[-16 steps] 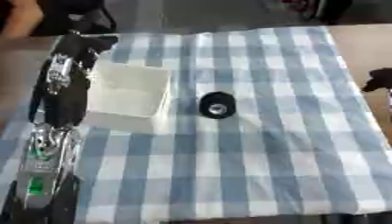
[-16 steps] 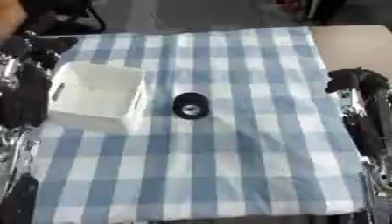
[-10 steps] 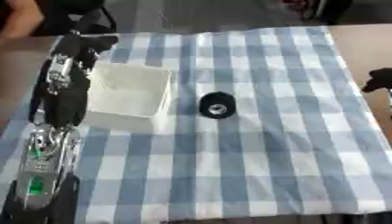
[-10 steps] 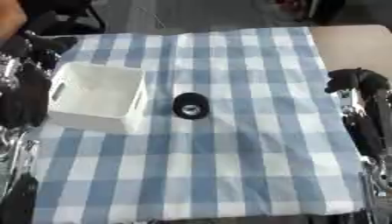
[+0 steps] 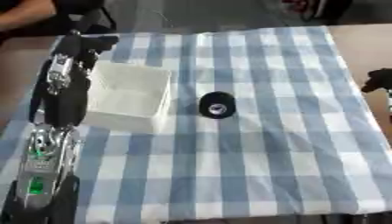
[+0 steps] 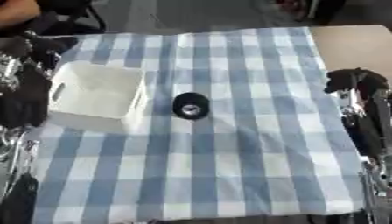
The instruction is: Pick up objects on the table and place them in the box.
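Box (image 6: 96, 94): white, open-topped, on left part of blue-and-white checked cloth (image 5: 260, 153). Black round object (image 6: 190, 105): on cloth just right of box, untouched. Left hand (image 5: 85, 43): black, at box's far-left corner; finger state cannot be told. Right hand (image 6: 354, 81): at cloth's right edge, fingers curled, holding nothing.

Lab-like room, checked tablecloth (image 5: 260, 144) on table, grey floor (image 6: 207, 15)
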`<act>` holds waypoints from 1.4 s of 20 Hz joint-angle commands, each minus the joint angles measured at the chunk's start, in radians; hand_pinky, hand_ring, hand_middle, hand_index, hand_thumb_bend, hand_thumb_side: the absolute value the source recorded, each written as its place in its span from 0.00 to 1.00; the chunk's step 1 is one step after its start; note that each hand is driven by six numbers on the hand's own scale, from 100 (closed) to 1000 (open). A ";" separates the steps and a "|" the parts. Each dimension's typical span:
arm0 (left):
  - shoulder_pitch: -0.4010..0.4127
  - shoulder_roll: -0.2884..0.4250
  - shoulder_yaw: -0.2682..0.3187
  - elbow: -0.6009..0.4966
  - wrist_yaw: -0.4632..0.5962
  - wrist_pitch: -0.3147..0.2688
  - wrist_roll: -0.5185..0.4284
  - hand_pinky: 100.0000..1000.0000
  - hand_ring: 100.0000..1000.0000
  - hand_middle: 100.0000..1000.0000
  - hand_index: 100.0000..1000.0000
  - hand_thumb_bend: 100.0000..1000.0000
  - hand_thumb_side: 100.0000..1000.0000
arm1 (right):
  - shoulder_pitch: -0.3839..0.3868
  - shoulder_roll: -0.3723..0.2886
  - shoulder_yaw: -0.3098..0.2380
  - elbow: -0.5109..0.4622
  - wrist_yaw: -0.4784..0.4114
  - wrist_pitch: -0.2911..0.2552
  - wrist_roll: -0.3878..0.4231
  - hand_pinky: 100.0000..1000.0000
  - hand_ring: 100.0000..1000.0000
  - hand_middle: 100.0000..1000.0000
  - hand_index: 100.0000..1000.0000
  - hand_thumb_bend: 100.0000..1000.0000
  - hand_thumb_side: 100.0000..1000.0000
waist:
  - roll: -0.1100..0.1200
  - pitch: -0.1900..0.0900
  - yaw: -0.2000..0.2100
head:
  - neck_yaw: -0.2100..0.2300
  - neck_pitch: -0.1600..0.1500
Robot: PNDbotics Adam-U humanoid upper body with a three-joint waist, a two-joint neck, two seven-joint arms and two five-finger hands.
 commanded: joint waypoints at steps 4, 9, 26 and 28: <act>-0.017 0.006 -0.006 -0.010 0.007 0.000 -0.007 0.89 0.70 0.94 0.61 0.00 0.93 | -0.069 -0.129 0.049 0.066 0.030 -0.053 0.030 0.88 0.50 0.48 0.65 0.00 0.75 | -0.004 -0.013 0.011 | -0.011 -0.011; -0.017 0.004 -0.008 -0.009 0.008 0.000 -0.010 0.89 0.70 0.94 0.60 0.00 0.93 | -0.115 -0.139 0.075 0.161 0.051 -0.086 0.052 0.89 0.50 0.49 0.65 0.00 0.75 | -0.003 -0.012 0.018 | -0.015 -0.010; -0.017 -0.003 -0.016 -0.002 0.015 0.000 -0.019 0.90 0.70 0.94 0.60 0.00 0.93 | -0.294 -0.132 0.152 0.450 0.109 -0.183 0.140 0.91 0.53 0.56 0.74 0.15 0.76 | 0.005 -0.022 0.031 | -0.033 -0.011; -0.017 -0.003 -0.017 -0.002 0.015 0.000 -0.019 0.90 0.70 0.94 0.60 0.00 0.93 | -0.307 -0.132 0.158 0.473 0.118 -0.194 0.146 0.91 0.53 0.58 0.79 0.23 0.75 | 0.006 -0.022 0.032 | -0.034 -0.010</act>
